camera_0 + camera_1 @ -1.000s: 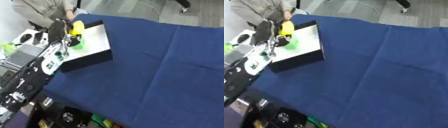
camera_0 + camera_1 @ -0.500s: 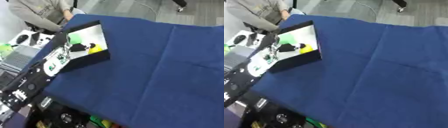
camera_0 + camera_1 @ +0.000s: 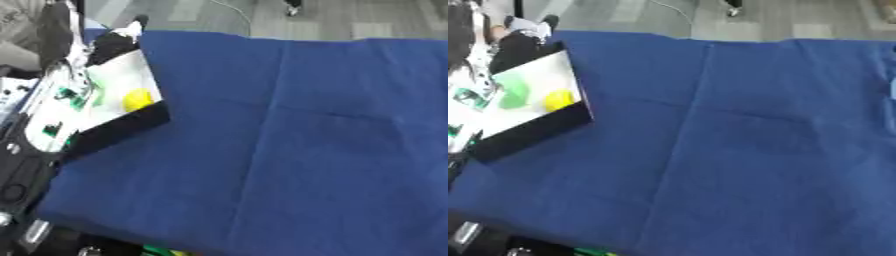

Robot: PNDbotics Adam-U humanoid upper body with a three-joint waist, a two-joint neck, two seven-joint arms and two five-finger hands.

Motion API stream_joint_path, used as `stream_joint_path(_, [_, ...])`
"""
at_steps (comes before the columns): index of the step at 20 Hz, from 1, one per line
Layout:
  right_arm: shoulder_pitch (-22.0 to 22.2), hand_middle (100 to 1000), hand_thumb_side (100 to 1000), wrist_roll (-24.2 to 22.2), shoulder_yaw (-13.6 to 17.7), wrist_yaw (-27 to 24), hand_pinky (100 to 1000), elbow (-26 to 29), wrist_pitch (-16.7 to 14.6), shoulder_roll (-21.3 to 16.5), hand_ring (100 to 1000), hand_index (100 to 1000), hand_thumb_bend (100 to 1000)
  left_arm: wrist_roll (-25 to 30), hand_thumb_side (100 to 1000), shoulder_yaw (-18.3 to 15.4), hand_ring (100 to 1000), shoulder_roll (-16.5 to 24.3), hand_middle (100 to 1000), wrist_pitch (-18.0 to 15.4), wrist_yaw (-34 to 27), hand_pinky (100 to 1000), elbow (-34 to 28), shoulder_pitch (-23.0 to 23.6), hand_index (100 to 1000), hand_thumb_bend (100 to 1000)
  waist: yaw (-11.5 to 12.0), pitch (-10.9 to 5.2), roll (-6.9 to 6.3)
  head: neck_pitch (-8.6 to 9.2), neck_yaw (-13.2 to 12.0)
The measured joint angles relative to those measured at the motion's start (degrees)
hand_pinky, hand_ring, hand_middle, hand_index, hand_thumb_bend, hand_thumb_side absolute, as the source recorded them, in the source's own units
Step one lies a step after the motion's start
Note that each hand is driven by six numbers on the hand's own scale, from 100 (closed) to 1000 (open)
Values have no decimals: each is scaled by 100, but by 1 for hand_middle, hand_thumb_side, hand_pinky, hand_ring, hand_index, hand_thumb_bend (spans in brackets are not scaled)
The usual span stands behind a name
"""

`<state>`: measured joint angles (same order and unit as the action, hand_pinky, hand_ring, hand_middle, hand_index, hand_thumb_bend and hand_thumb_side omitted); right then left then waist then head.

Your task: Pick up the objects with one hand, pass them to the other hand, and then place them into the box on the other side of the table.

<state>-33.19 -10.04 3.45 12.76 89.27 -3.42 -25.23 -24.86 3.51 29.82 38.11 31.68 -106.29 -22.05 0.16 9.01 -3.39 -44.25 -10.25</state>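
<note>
A box with black walls and a white floor stands at the table's left edge. A yellow ball-like object lies on its floor near the front wall. A blurred green object lies beside it to the left. My left arm runs up the picture's left side over the box. Its black left hand shows blurred above the box's far end, apart from the yellow object. The right hand is out of sight.
A blue cloth covers the table, spreading wide to the right of the box. Grey floor lies beyond the far edge. Equipment and dark gear crowd the space left of the table.
The yellow object, held over the box a second ago, now lies on the box floor. My left hand has drawn back toward the box's far end. The camera has swung, shifting the whole picture.
</note>
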Motion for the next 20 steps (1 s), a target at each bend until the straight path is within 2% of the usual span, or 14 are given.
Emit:
stream_joint_path(2, [-109, 733, 717, 63, -2, 16, 695, -292, 4, -244, 685, 866, 100, -183, 522, 150, 919, -258, 790, -183, 160, 785, -296, 51, 835, 653, 38, 0, 0, 0, 210])
stream_joint_path(3, [-131, 836, 720, 99, -3, 16, 729, -442, -28, -333, 774, 916, 100, -274, 506, 207, 914, -356, 776, -274, 208, 781, -423, 102, 819, 623, 38, 0, 0, 0, 304])
stream_joint_path(4, [-179, 872, 739, 125, -2, 16, 752, -593, -54, -401, 811, 936, 100, -357, 507, 263, 911, -435, 766, -357, 223, 774, -525, 116, 810, 604, 34, 0, 11, 0, 502])
stream_joint_path(7, [-436, 917, 727, 80, 14, 122, 807, -1005, -9, -695, 871, 962, 100, -532, 515, 526, 914, -724, 759, -532, 153, 768, -674, -59, 801, 583, 109, 0, 115, -1, 1123])
stream_joint_path(11, [-703, 937, 717, -58, 15, 403, 862, -1519, 234, -1034, 911, 973, 100, -603, 521, 994, 913, -1192, 756, -670, -117, 766, -715, -219, 799, 567, 366, 9, 140, -1, 1704])
stream_joint_path(17, [-785, 937, 699, 274, 163, 899, 879, -2349, 727, -1255, 912, 970, 128, -569, 528, 1782, 912, -1958, 752, -1068, -508, 765, -720, -340, 799, 554, 774, 149, 139, -1, 2287])
stream_joint_path(20, [-845, 934, 700, 529, 251, 1160, 882, -2773, 984, -1286, 911, 968, 133, -554, 533, 1973, 912, -2135, 751, -1325, -559, 765, -720, -295, 799, 551, 869, 172, 139, -1, 2472])
